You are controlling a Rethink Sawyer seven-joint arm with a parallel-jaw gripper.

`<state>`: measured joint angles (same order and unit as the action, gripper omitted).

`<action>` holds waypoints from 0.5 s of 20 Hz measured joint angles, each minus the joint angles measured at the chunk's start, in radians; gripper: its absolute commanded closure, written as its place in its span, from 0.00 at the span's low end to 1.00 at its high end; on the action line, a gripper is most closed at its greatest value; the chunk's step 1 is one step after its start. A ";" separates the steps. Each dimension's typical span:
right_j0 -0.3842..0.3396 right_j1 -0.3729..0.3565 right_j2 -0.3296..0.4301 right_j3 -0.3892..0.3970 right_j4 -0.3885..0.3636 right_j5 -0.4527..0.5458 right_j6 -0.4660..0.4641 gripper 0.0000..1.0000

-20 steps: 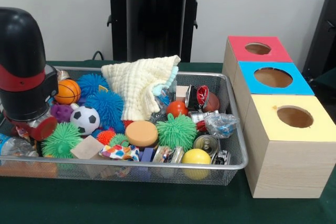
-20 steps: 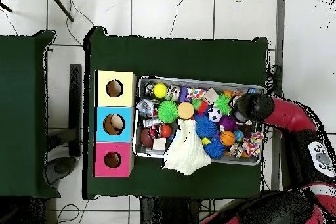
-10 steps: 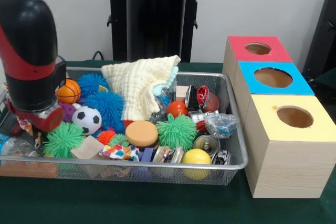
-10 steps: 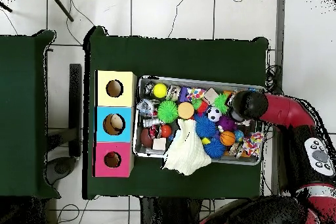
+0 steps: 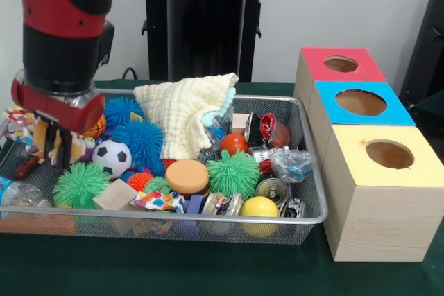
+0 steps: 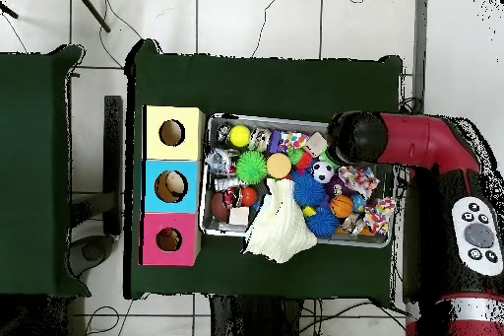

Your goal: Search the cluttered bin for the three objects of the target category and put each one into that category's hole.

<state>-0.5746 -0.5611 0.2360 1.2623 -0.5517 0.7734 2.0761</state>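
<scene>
- While the gripper (image 5: pixel 54 145) hangs above the bin's end farthest from the boxes, it appears pinched on a multicoloured soft item (image 5: pixel 21 124); which category that item belongs to cannot be told.
- Mesh bin (image 5: pixel 316 202) is crowded: cream cloth (image 5: pixel 182 112), soccer ball (image 5: pixel 112 157), green spiky ball (image 5: pixel 234 173), yellow ball (image 5: pixel 259 207), cans and wrappers.
- Red box (image 5: pixel 341 65), blue box (image 5: pixel 361 104) and yellow box (image 5: pixel 388 157) stand beside the bin on the worktop (image 5: pixel 208 268).
- Judged progress: early; no deposit is visible through any hole, though the interiors are largely hidden.
</scene>
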 measured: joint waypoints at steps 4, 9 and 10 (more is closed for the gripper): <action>0.027 -0.059 0.000 0.000 0.009 0.061 0.000 1.00; 0.059 -0.105 -0.004 0.000 0.030 0.158 0.000 1.00; 0.065 -0.110 -0.006 0.001 0.034 0.171 0.000 1.00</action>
<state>-0.5096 -0.6706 0.2296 1.2635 -0.5173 0.9442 2.0761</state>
